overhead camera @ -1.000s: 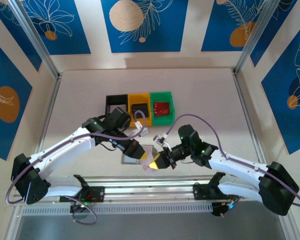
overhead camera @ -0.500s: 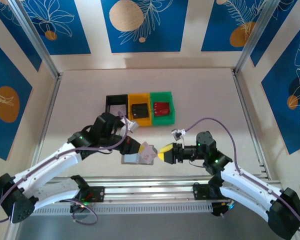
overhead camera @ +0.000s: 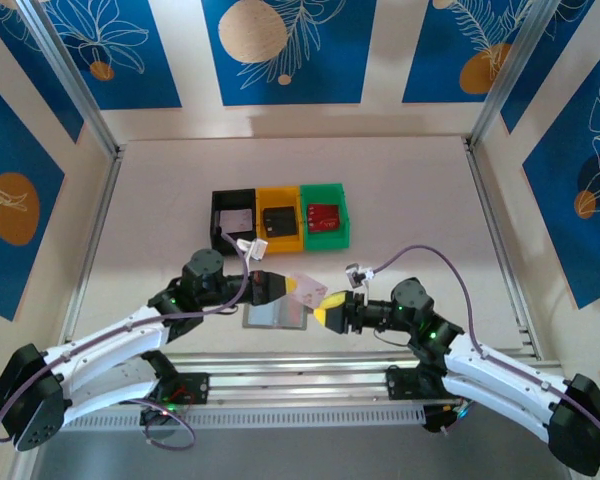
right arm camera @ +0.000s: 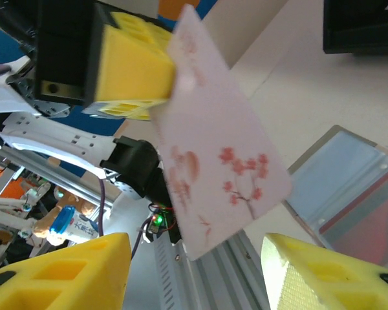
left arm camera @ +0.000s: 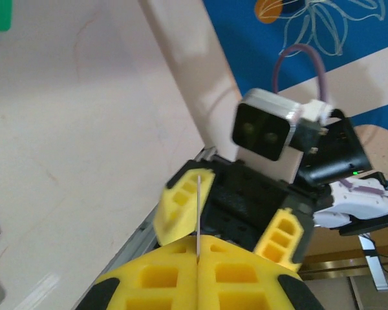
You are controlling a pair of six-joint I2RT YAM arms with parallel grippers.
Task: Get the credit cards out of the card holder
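The card holder (overhead camera: 273, 317) lies open and flat on the table near the front rail. The panel beside its pale blue one shows a red card tucked in a pocket. My left gripper (overhead camera: 288, 288) is shut on a white credit card with pink blossoms (overhead camera: 306, 287), held well above the holder's far right corner. That card (right arm camera: 218, 169) is tilted, and its free end hangs between my right gripper's fingers. In the left wrist view the card (left arm camera: 198, 210) shows edge-on, pinched in the left gripper (left arm camera: 198, 253). My right gripper (overhead camera: 326, 309) is open, facing the card without touching it.
Three small bins stand side by side behind the holder: black (overhead camera: 217, 210), yellow (overhead camera: 278, 194) and green (overhead camera: 325, 190), each with a card inside. The aluminium rail (overhead camera: 300, 378) runs along the near edge. Open table lies to the left and right.
My right gripper has opened and let go at the holder, backing off to the right. My left gripper has carried the blossom card toward the bins.
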